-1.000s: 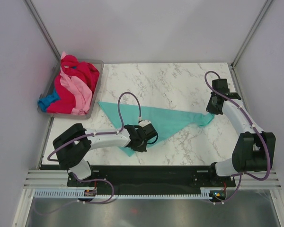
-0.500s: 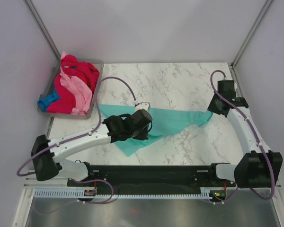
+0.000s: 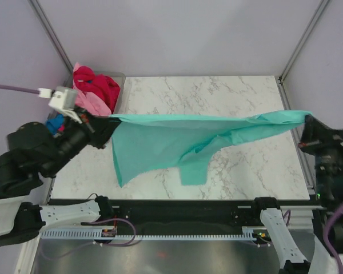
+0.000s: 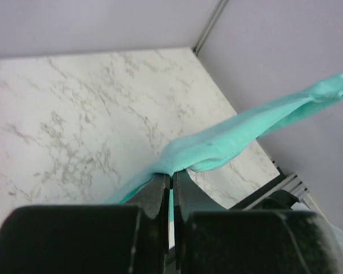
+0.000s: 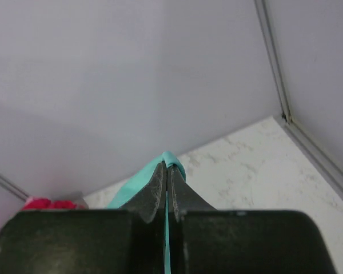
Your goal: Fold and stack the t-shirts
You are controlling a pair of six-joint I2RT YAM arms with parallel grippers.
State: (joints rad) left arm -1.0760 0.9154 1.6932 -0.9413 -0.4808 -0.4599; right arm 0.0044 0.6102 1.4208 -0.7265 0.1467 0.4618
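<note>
I hold one teal tee (image 3: 160, 140) taut over the worktop (image 3: 217, 97). Left gripper (image 4: 171, 181), right gripper (image 5: 166, 170): each clamped on an end.

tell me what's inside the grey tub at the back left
The tub holds a heap: a crimson red tee, a light pink tee, a scrap of a bright blue tee. The left arm covers its near part, so whatever lies there or under the heap is hidden.

1 teal tee (image 3: 160, 142), 1 tub (image 3: 120, 80), 2 hands (image 4: 171, 185) (image 5: 166, 174).

Bright even light, soft shadows, blurred foregrounds
</note>
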